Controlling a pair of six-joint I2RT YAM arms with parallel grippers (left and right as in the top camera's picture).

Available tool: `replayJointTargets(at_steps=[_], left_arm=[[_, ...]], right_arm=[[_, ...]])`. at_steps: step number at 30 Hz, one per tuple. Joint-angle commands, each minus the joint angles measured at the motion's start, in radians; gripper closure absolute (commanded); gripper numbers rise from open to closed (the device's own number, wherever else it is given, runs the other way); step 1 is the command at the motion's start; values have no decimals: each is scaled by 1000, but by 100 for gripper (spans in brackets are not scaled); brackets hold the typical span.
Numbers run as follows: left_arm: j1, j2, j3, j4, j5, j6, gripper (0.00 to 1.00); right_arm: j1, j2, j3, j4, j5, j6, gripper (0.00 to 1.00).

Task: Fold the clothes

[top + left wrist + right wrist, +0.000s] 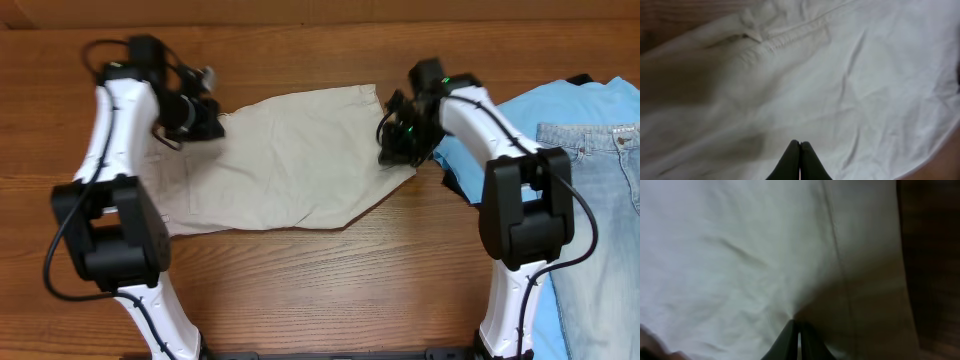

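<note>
Status: the pale beige khaki cotton shorts [290, 160] lie flat on the brown wooden table [330, 290], from centre of the overhead view out toward 9 o'clock. Only one leg outline shows, with a point in the lower edge at 6 o'clock. I read that as leg-on-leg, so the lengthwise fold is probably done, but I can't confirm the layers. The cross fold, hem to waistband, is not done: the cloth is at full length.

The left gripper [205, 122] sits at the 10 o'clock corner of the shorts, at the waist end. In the left wrist view its claw [800, 146] is clenched, tips together above the fabric, with a stitched pocket seam [790, 40] toward 12 o'clock. There is no pucker at the tips, so I can't tell whether cloth is nipped.

The right gripper [392, 152] is at the 3 o'clock hem end. In the right wrist view its claw [797, 323] is clenched too. Creases converge on the tips, so it looks to be grasping the shorts, near a long seam [840, 255].

Left to do, as I judge it: carry one end over the other, then flatten.

Containers: no bin, basket or tray in view. The light blue T-shirt [560, 105] and pale blue denim jeans [600, 230] lie loose on the table at 3 o'clock, jeans on top of the shirt, with the shirt's edge just beside the shorts' hem.
</note>
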Motion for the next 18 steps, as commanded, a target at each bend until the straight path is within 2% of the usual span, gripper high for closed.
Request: replayJointTargets(at_steps=[1, 4, 6, 9, 12, 18], left_arm=[[13, 21, -89, 52, -158, -80, 96], [29, 21, -137, 103, -261, -132, 90], [50, 21, -130, 102, -269, -154, 90], [78, 19, -59, 0, -137, -153, 92], [81, 18, 40, -146, 11, -63, 95], [3, -32, 71, -264, 17, -38, 94]], right_arm=[[-13, -15, -63, 40, 130, 82, 93], [-31, -15, -106, 71, 137, 164, 93], [-45, -15, -108, 71, 137, 175, 93], [-51, -26, -84, 53, 136, 126, 93], [-47, -56, -47, 10, 132, 80, 93], [-12, -135, -36, -25, 90, 27, 86]])
